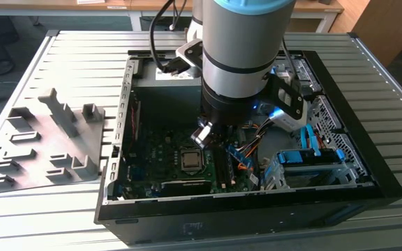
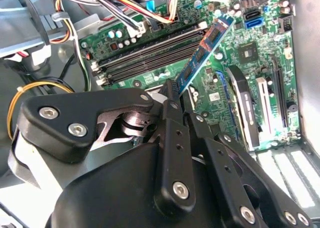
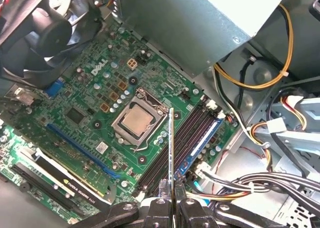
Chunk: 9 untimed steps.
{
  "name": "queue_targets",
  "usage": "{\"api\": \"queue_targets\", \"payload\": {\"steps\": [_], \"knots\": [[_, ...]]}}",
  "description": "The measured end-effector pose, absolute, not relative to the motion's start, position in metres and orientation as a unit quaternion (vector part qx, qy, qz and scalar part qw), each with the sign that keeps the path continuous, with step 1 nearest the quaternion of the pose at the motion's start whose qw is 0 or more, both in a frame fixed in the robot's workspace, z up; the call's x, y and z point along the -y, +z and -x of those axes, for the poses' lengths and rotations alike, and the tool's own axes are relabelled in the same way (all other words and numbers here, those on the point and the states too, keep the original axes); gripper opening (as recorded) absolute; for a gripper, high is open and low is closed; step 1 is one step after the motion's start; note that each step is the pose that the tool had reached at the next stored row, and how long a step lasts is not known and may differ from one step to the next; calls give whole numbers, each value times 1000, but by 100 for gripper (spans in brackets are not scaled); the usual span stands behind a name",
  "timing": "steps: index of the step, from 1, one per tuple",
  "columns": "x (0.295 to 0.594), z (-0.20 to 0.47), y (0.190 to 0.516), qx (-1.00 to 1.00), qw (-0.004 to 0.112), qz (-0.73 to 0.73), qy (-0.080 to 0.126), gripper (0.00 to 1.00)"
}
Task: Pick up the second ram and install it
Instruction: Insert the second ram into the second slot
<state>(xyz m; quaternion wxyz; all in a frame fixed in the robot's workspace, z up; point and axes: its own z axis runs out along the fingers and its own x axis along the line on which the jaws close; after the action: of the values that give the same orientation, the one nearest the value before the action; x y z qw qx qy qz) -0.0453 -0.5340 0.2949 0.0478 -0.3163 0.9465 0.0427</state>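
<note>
The second ram (image 2: 205, 50) is a thin blue-green stick with a pale sticker. My gripper (image 2: 172, 90) is shut on one end of it. In the first wrist view the second ram (image 3: 171, 148) shows edge-on, sticking out from my gripper (image 3: 171, 193). It hangs above the motherboard (image 3: 95, 102), slanting across the black memory slots (image 3: 187, 135), and is seated in none of them. In the exterior view my gripper (image 1: 207, 137) is low inside the open computer case (image 1: 121, 157).
A blue strip (image 3: 202, 143) lies in the slot lane nearest the cables; I cannot tell whether it is a stick or a slot. Cable bundles (image 3: 260, 180), a fan (image 3: 45, 32) and the power supply (image 3: 200, 17) crowd the board. A grey slotted tray (image 1: 40, 141) lies beside the case.
</note>
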Motion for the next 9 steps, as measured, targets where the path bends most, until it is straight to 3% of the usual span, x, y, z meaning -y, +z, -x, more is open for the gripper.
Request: {"api": "queue_targets", "payload": {"steps": [9], "knots": [[534, 45, 295, -954, 49, 293, 41, 14]]}}
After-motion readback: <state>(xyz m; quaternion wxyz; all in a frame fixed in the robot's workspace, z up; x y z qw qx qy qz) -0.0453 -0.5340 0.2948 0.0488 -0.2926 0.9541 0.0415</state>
